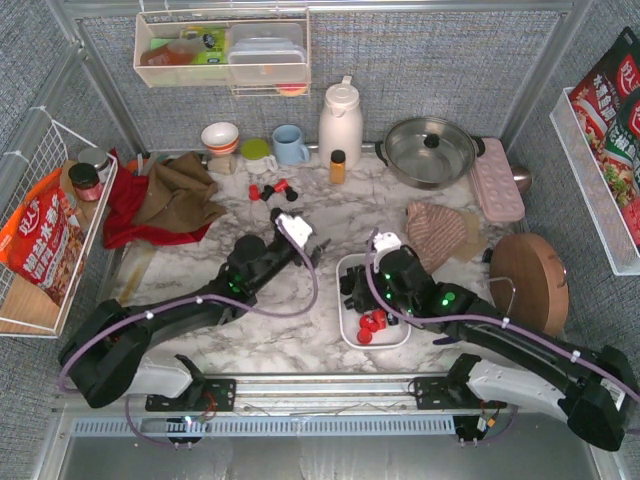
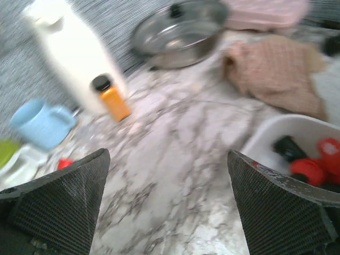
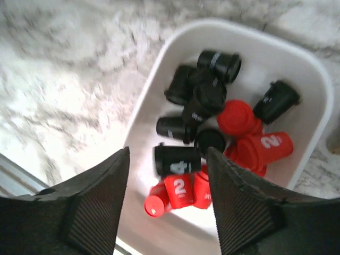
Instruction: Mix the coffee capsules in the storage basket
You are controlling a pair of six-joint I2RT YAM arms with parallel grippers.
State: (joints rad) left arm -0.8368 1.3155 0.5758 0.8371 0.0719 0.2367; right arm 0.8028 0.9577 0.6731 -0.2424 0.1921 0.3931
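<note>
The storage basket (image 1: 347, 268) is a white tray on the marble, in front of the right arm. Red and black coffee capsules (image 1: 371, 322) lie in it. My right gripper (image 1: 362, 292) hangs open over the basket (image 3: 234, 29). Its fingers (image 3: 101, 202) straddle, from above, a black capsule marked 4 (image 3: 178, 160) and some red ones (image 3: 179, 191) without touching them. My left gripper (image 1: 316, 248) is open wide above bare marble, left of the basket (image 2: 271, 130), with nothing between its fingers (image 2: 69, 199). More loose capsules (image 1: 272, 189) lie on the table further back.
Along the back stand a white kettle (image 1: 340, 120), an orange bottle (image 1: 337, 166), a blue mug (image 1: 290, 145) and a steel pot (image 1: 430, 150). A striped cloth (image 1: 440, 232), a pink box (image 1: 497, 180) and a wooden disc (image 1: 528, 280) are at the right. Brown and red cloths (image 1: 165, 195) lie left.
</note>
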